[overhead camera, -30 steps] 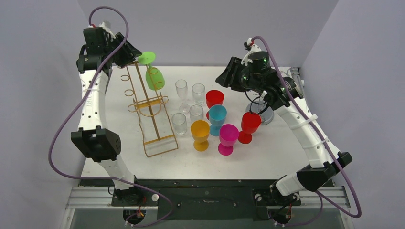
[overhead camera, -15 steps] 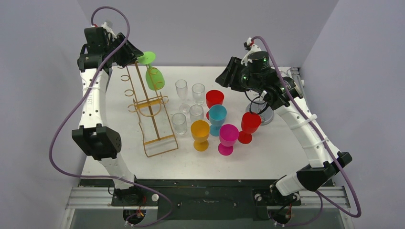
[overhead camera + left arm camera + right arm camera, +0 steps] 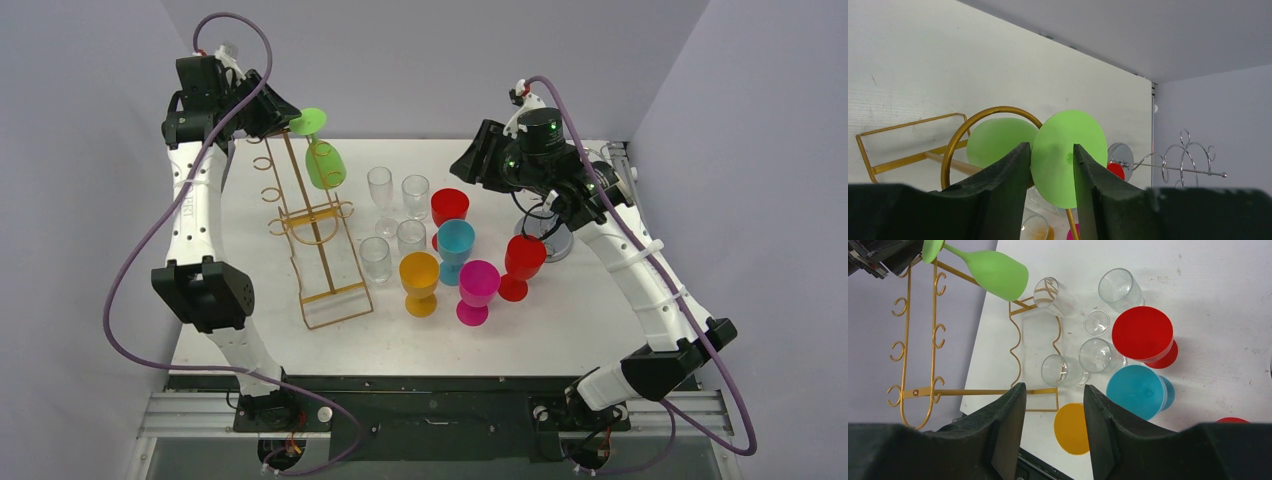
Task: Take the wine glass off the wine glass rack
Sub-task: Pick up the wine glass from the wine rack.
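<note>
Left gripper (image 3: 1050,146): you're right up at the top of the gold rack (image 3: 335,291), jaws apart, and the round foot (image 3: 1055,165) of the green wine glass (image 3: 325,165) fills the gap between them (no clamp on it that I can make out).
Green wine glass: it hangs upside down from the top hook, foot up, bowl down and tilted out to the right, clear of the table (image 3: 560,320).
Right gripper (image 3: 1053,386): your other arm hovers high over the standing glasses, jaws parted, nothing between them.
Done so far: by my reading, the reach and the line-up only, and the glass is on its hook.
Left to do: take hold at the foot or stem, slide it out of the hook's open side, carry it off and set it down.
Watch: the clear tumblers (image 3: 378,258) stand just beside the rack, so bring the bowl away carefully.
</note>
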`<state>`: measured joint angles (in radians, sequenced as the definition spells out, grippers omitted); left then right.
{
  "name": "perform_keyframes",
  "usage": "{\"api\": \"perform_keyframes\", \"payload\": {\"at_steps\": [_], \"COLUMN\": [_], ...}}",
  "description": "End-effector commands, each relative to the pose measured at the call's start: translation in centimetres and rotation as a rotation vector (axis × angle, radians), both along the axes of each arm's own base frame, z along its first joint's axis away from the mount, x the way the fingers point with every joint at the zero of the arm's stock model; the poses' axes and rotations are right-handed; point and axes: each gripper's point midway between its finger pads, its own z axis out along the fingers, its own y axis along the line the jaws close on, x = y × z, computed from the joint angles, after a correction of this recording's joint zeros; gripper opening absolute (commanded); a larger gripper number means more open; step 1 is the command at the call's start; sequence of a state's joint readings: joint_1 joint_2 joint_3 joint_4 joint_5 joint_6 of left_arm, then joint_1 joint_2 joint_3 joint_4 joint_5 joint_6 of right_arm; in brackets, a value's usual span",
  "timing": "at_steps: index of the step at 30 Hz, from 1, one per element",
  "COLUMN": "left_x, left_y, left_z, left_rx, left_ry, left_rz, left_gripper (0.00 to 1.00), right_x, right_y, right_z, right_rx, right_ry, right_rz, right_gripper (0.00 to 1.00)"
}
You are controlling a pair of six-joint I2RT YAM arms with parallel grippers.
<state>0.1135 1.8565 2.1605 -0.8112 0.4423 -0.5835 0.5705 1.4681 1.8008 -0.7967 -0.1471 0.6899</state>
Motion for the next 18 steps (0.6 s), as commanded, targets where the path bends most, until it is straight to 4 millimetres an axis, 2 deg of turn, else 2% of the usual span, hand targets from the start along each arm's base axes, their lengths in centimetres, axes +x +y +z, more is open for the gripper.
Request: {"api": "perform_keyframes", "payload": {"at_steps": [1,13,17,18], "left_x": [0.1,0.0,0.0,0.0], "left_y": [-0.3,-0.7,-0.6,-0.6], "left_z": [1.8,1.7,1.5,1.5], "left_rx": [-0.008,-0.022,-0.023,-0.022], "left_ry": [-0.052,-0.049,-0.045,-0.044], "left_rz": [-0.034,-0.054,-0.055,-0.055], "left_gripper": [0.33,0.22,0.21,0.21], "right_x": [0.4,0.7,1.1,1.3], "right_y": [0.6,1.6,3.0,3.6], "right_z": [1.8,2.3,3.2,4.0], "right_rx": [0.033,0.058,0.119,0.147], "right_ry": [-0.056,-0.063,-0.08,-0.101], "right_rz": [0.012,0.033,0.056,0.068], "right_gripper": [0.42,0.42,0.42,0.42]}}
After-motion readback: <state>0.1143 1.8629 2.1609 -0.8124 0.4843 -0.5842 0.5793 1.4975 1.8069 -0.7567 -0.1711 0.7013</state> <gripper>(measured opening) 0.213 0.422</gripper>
